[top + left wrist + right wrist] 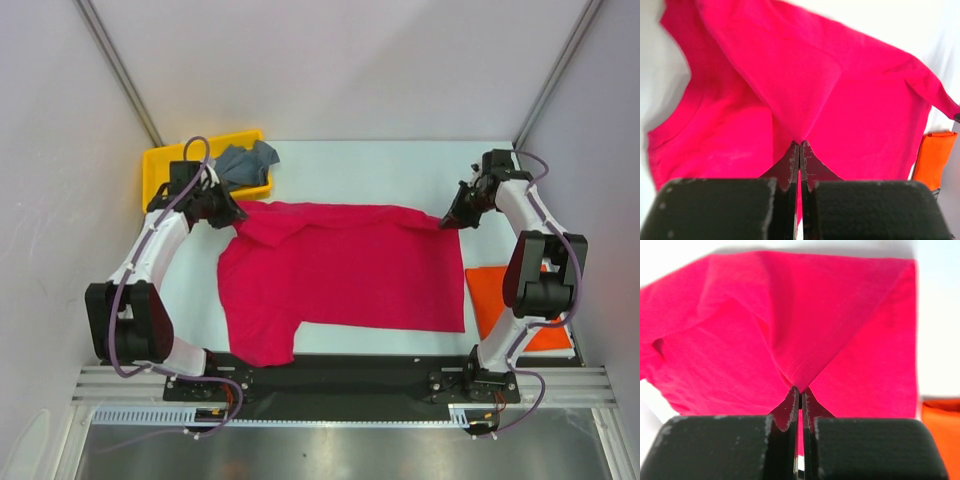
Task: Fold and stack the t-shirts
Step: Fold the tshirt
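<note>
Near the arm bases, the pink shirt [350, 270] lies spread over the middle of the worktop [380, 170], with its left part reaching almost to the near edge. Just beside it on the right, an orange shirt [488, 295] lies flat, partly hidden by the right arm. Farther back, the left hand [237, 215] is clamped tight on the pink shirt's far left edge, the cloth drawn into a peak between its fingers. The right hand [445, 222] is likewise closed on the far right corner, with cloth tenting up to it. Beyond the left hand, in the far left corner, a grey shirt [245, 162] sits crumpled in a yellow tray [160, 165], spilling over its right rim.
</note>
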